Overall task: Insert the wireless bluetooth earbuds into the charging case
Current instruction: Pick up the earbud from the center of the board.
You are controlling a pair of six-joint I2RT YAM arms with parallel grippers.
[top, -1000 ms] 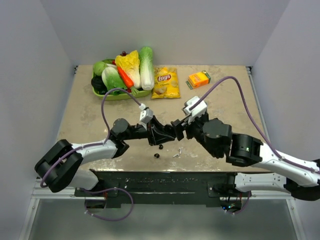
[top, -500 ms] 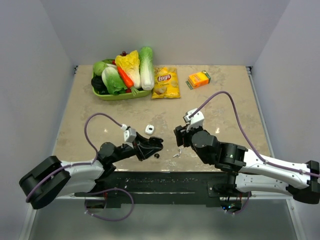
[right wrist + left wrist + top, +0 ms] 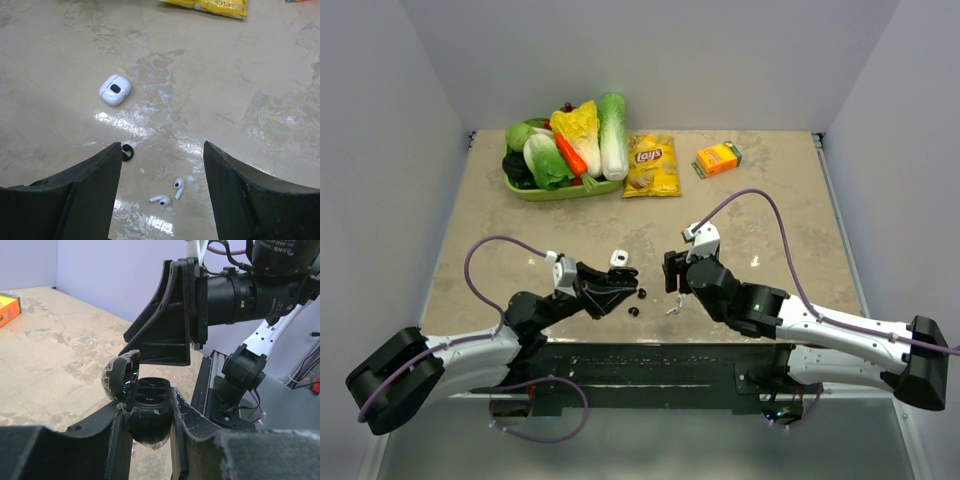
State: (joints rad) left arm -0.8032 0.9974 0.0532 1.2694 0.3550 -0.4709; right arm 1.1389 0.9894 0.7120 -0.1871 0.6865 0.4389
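My left gripper (image 3: 623, 283) is shut on the black charging case (image 3: 148, 407), whose lid (image 3: 119, 378) stands open over two empty sockets. In the top view two tiny black earbuds lie on the table just right of that gripper, one (image 3: 642, 293) nearer it and one (image 3: 633, 311) closer to the front edge. My right gripper (image 3: 672, 272) hangs open above the table, with nothing between its fingers. Its wrist view shows one black earbud (image 3: 128, 153) half hidden by the left finger (image 3: 95, 180). In the left wrist view, the right gripper (image 3: 170, 325) hovers just beyond the case.
A white earbud case (image 3: 115, 90) and two white stemmed earbuds (image 3: 170, 194) lie on the table under the right gripper. At the back are a green tray of toy vegetables (image 3: 565, 150), a yellow chip bag (image 3: 652, 165) and an orange box (image 3: 717, 158).
The two grippers, together at the table's middle a second ago, have parted. The left drew back to the left with the black case; the right came down toward the table.
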